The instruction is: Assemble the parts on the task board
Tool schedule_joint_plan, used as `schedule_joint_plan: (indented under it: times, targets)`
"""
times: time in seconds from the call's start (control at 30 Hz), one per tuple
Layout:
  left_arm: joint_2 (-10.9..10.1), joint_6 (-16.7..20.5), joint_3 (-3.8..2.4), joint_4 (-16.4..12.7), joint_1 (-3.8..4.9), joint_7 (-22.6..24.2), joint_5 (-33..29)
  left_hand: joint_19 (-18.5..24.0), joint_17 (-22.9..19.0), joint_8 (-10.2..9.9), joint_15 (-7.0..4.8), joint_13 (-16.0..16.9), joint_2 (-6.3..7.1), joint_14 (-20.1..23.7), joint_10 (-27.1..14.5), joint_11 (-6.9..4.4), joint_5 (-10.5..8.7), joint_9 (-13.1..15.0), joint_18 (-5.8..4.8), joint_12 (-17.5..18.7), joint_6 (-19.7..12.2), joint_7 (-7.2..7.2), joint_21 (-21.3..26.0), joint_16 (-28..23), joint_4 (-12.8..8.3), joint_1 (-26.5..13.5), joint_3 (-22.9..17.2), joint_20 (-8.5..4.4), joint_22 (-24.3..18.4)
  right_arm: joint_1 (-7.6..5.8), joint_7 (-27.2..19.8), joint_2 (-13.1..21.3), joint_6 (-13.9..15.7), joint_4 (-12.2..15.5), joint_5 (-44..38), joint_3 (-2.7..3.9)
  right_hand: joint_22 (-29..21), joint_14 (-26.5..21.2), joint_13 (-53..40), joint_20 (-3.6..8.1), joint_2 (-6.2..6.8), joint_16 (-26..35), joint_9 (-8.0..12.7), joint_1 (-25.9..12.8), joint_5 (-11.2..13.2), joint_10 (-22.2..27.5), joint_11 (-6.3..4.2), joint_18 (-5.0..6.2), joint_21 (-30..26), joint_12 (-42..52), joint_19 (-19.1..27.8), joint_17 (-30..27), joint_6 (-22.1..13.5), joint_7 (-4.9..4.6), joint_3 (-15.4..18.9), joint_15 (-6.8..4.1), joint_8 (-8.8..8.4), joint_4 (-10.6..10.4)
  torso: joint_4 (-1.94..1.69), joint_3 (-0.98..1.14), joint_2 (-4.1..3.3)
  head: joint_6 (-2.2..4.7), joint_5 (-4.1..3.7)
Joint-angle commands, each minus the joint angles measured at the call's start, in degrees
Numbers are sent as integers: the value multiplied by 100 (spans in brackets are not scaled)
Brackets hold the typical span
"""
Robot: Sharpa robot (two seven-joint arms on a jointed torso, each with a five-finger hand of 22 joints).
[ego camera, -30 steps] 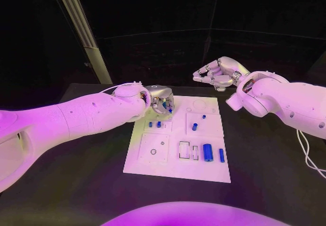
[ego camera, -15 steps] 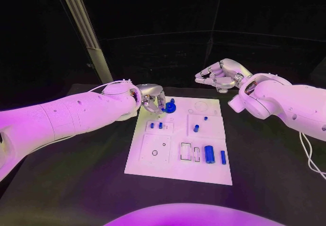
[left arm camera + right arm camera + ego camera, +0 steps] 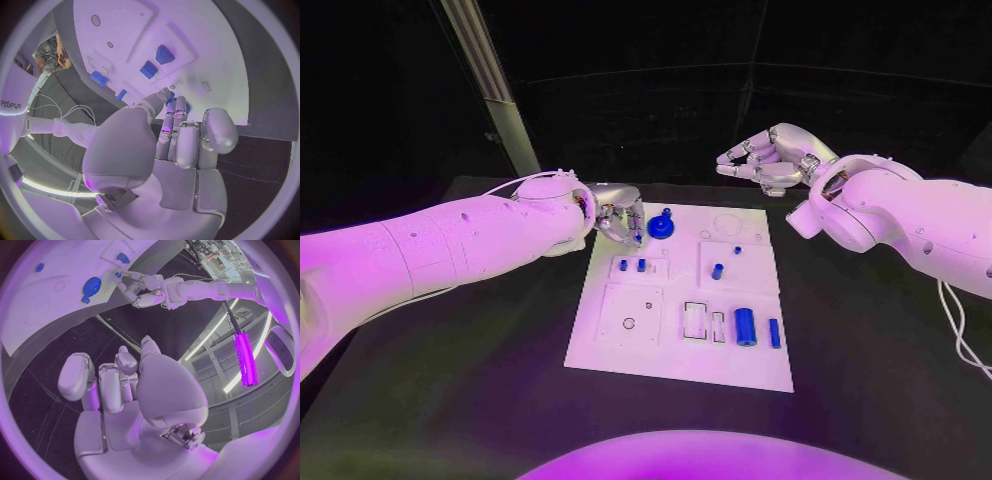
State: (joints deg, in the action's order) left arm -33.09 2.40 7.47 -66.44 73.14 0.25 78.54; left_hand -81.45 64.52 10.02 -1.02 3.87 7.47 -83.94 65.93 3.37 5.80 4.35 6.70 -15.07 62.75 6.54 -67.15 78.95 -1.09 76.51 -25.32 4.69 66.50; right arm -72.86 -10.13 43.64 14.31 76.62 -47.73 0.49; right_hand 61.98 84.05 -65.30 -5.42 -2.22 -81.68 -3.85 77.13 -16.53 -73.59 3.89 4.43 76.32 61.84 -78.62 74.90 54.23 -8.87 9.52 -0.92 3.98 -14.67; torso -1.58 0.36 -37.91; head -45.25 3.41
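The left arm (image 3: 444,250) reaches in across the near-left side of the scene, its forearm running up and to the right, and ends in the left hand (image 3: 620,222). In the left wrist view that hand (image 3: 181,135) has its fingers (image 3: 187,145) bent forward and held close together, the thumb alongside them, with a small blue piece between their tips. The right arm (image 3: 906,220) enters from the right, its bulky wrist housing turned toward the middle, and the right hand (image 3: 769,160) is raised at the far side. In the right wrist view that hand (image 3: 119,385) shows its fingers (image 3: 75,377) curled inward beside the thumb, holding nothing.
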Motion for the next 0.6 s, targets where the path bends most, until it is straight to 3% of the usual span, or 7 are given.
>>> schedule_joint_plan:
  times: [0.03, 0.6]
  targets:
    - [22, -128, 1, 34, -1, -53, -41, -37, -3, -19, -27, 7, -10, -116, 39, -9, -18, 3, -113, 19, 40, 17, -25, -3, 21, -42, 1, -9, 9, -11, -42, 1, -27, 3, -4, 4, 6, 325, -5, 18, -66, 26, -5, 10, -29, 28, -9, 83, -22, 6, 22, 326, -35, -1, 34, 18, 20, -6, 1, 0, -2, 0, 2]
    - [147, -245, 58, 198, -49, -82, -41, -38, -8, -27, -35, 9, -23, -117, 58, -17, -12, 4, -114, 39, 53, 12, -29, -5, 0, -15, -27, -15, 18, -11, -43, -8, -34, 5, -5, 4, 6, 325, -5, 18, -66, 26, -5, 10, -29, 28, -9, 83, -22, 6, 22, 326, -35, -1, 34, 18, 20, -6, -1, 1, 3, -15, 1]
